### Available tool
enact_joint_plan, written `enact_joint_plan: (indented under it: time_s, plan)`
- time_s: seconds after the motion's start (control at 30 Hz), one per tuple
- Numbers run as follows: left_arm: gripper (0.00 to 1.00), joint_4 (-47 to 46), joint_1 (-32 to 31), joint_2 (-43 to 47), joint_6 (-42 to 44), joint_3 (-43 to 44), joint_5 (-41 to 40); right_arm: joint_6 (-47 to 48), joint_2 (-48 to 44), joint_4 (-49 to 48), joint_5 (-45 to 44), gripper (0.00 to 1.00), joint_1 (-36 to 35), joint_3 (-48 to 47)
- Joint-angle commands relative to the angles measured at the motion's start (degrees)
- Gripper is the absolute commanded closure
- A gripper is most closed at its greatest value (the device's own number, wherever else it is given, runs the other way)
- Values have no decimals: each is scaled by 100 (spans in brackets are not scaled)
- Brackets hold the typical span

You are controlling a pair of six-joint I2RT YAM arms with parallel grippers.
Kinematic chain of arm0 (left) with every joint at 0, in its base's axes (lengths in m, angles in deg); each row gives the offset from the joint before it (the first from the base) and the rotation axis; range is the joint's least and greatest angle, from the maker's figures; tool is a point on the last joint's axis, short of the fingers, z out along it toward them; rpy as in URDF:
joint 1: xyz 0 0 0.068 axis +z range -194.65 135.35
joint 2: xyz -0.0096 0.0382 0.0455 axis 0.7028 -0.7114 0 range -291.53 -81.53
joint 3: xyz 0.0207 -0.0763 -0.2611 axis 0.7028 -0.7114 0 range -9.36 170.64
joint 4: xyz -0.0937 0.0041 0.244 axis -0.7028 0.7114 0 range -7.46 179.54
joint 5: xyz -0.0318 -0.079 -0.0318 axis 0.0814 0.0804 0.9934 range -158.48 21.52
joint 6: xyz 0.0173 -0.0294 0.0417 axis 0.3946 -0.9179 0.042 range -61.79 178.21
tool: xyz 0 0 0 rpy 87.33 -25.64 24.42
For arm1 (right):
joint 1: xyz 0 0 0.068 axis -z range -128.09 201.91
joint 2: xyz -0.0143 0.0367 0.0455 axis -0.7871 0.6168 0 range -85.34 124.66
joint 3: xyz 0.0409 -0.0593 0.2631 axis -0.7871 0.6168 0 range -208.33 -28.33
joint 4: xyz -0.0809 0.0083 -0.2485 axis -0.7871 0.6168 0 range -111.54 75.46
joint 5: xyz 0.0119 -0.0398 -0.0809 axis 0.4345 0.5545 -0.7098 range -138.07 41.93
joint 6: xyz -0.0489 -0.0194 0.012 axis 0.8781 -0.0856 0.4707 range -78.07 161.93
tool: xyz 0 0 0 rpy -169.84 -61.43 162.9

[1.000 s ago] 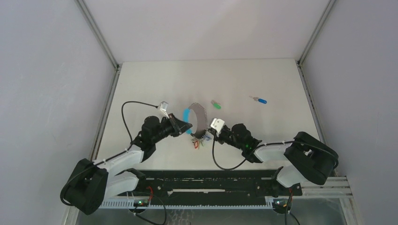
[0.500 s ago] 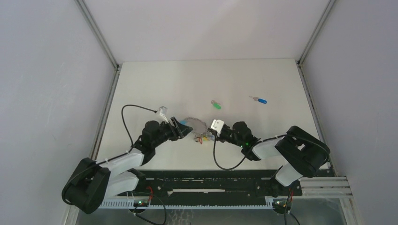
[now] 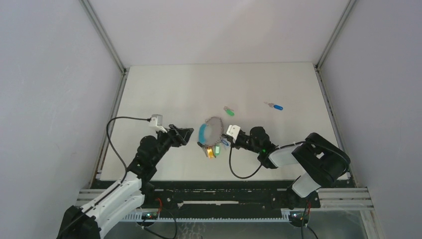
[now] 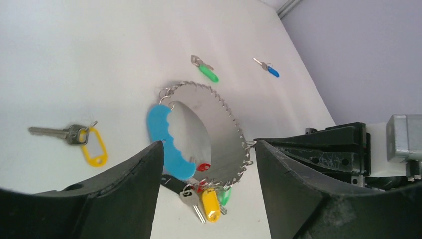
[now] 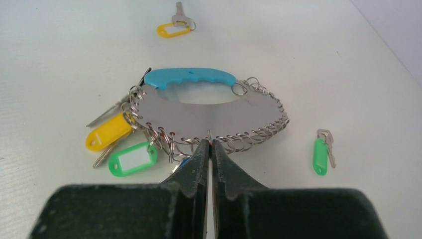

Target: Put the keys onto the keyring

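Observation:
The keyring (image 3: 213, 130) is a silver plate edged with small wire loops, with a turquoise grip (image 5: 191, 77) on one side. Yellow (image 5: 107, 132) and green (image 5: 132, 159) tags with keys hang from its near-left end. My right gripper (image 5: 209, 144) is shut on one wire loop at the plate's edge. My left gripper (image 3: 185, 133) stands open just left of the keyring, touching nothing. Loose on the table lie a green key (image 3: 229, 111), a blue key (image 3: 274, 106) and a yellow-tagged key (image 4: 84, 142).
The white table (image 3: 164, 89) is bounded by grey walls with metal rails at left (image 3: 115, 107) and right (image 3: 328, 102). Both arm bases sit on the black rail (image 3: 219, 191) at the near edge.
My left gripper has opened, let go of the keyring's turquoise side and drawn back to the left. The right gripper stays shut on the ring's edge, and the ring has shifted and tilted.

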State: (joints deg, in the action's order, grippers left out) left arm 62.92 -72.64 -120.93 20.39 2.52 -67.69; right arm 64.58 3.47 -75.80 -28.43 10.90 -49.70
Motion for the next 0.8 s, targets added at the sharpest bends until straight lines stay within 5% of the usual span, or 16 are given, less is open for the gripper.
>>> enact_joint_plan:
  time_s: [0.0, 0.3, 0.57, 0.77]
  plan:
    - [28, -1106, -14, -632, 423, -159, 497, 42, -213, -340, 324, 100, 79, -51]
    - [31, -3926, -23, -3089, 1502, 29, 2001, -7, -265, -228, 631, 100, 163, -52]
    - [33, -4390, -38, -4357, 2100, 652, 3469, 24, -199, -186, 895, 100, 234, -78]
    - [45, -4196, -140, -4693, 2480, 919, 3749, 28, -221, -173, 1082, 100, 325, -82]
